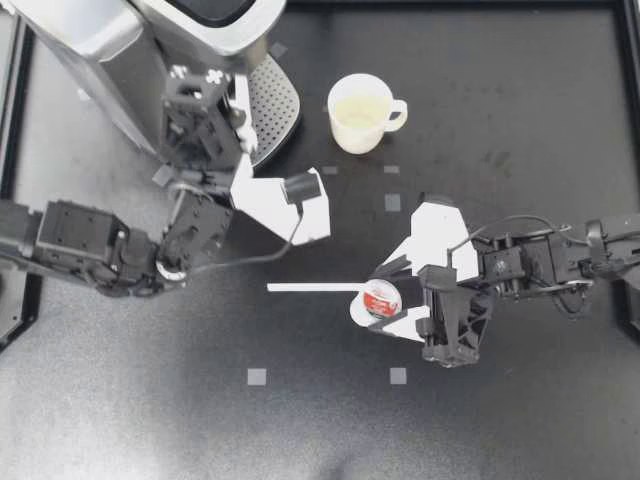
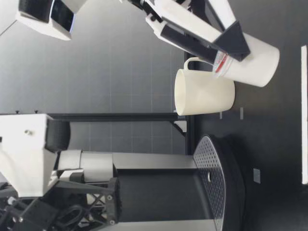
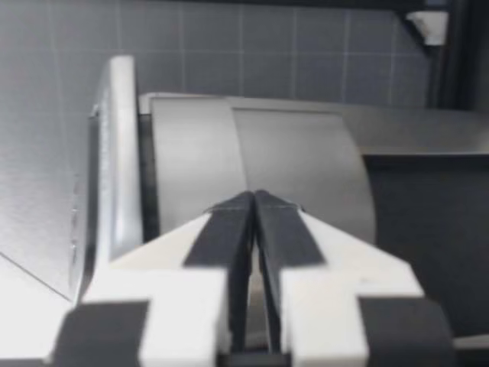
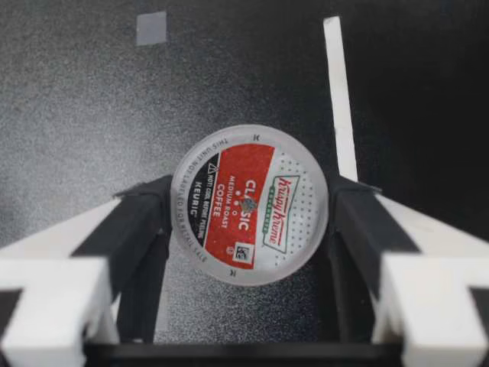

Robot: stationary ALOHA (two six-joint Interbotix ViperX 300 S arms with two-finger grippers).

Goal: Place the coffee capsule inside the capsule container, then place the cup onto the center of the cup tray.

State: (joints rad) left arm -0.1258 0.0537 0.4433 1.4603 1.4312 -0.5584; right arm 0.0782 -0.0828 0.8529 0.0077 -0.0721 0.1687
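- Right tool (image 1: 388, 297) is clamping the capsule (image 1: 381, 299). Its fingers (image 4: 141, 222) are pressing on opposite sides just under the rim, and the foil lid is facing up toward the wrist.
- Capsule is sitting squarely between those fingers and seems to be hanging clear of the desk (image 1: 520, 420). A white tape strip (image 1: 315, 288) is lying just ahead of the fingertips.
- Left tool (image 1: 198, 82) is pointing at the machine (image 1: 120, 40) with its fingers pressed together, holding nothing. The machine's front is filling the space right ahead of it.
- Cup (image 1: 358, 112) is standing upright well off to the side of the right tool, just beside the tray (image 1: 272, 105), with its handle pointing away from the machine.
- Capsule is looking light, with thin plastic walls that would probably be flexing under a hard squeeze and a foil top that punctures easily. A gentle side grip below the rim is suiting it.
- Cup is looking rigid and smooth, so taking it by the wall at the rim or by the handle seems safest.
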